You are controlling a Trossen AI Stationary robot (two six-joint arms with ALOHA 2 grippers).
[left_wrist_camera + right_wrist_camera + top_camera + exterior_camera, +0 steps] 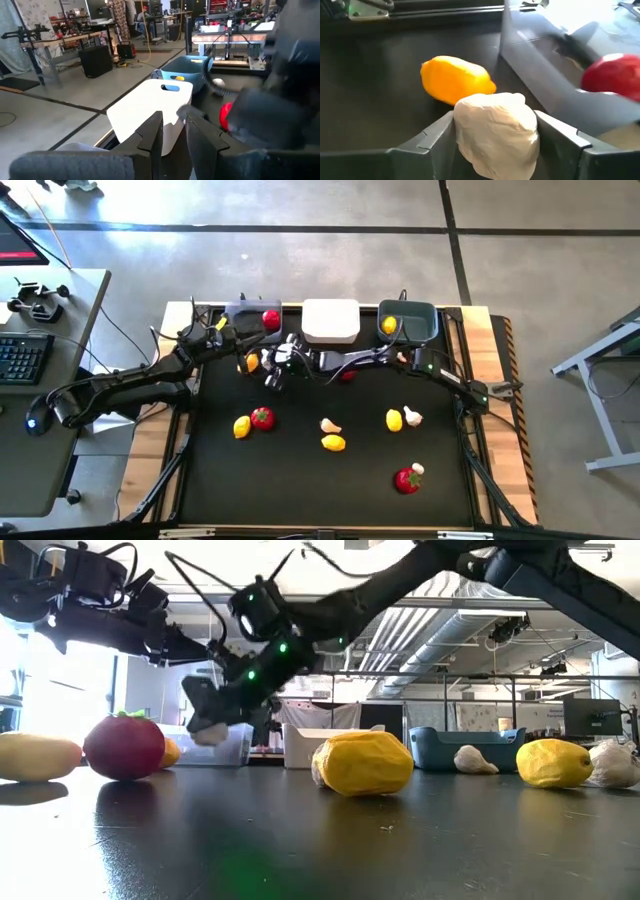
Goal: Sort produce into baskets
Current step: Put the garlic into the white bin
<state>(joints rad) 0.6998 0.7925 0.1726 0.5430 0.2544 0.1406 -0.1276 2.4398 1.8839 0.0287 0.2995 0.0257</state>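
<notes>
My right gripper [274, 370] is shut on a whitish garlic bulb [495, 132], just above the table near a lemon [455, 80] and the grey basket [246, 320]. The grey basket holds a red tomato [271, 319]. My left gripper [174, 134] is at the grey basket's near side, its fingers close together and empty. The white basket [331, 320] stands in the middle of the far edge. The teal basket [412, 322] to its right holds a lemon [389, 325]. My right gripper pinches the garlic bulb between its two fingers, one finger on each of two opposite sides [462, 135]. The fingers slant down from the table's right side. In the low view the bulb [208, 728] hangs clear of the table.
Loose on the black mat are a lemon [241, 426], a tomato [262, 418], a garlic [330, 426], a lemon [333, 443], a lemon [394, 420], a garlic [412, 417] and a tomato [406, 480]. Another tomato [347, 375] lies under my right arm.
</notes>
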